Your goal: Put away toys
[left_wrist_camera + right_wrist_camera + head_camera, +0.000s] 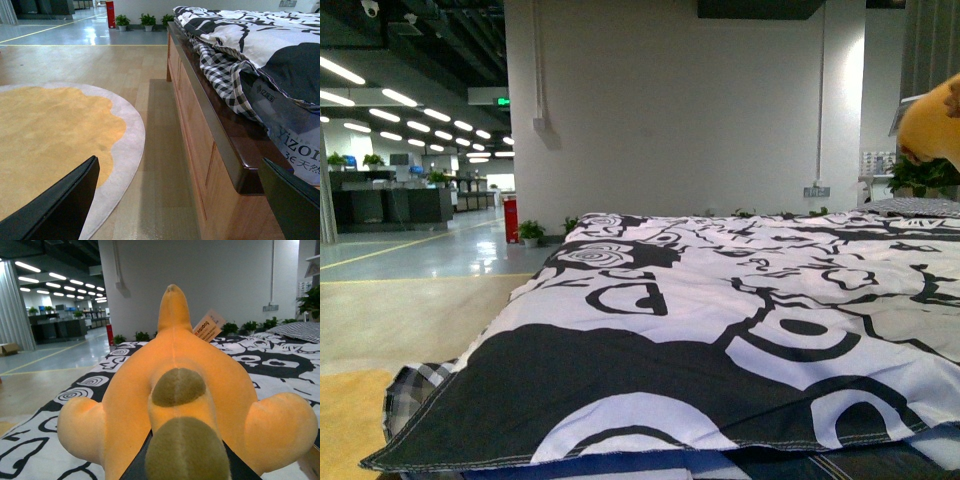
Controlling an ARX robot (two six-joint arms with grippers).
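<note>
With right gripper clamped on plush toy, upper right, carry clear of quilt. Ignore left gripper, spread wide.

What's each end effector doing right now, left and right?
Left end effector: open, holding nothing.
Right end effector: closed on the orange plush toy.

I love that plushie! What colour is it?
The soft orange plush animal has brown patches; see right wrist view.
</note>
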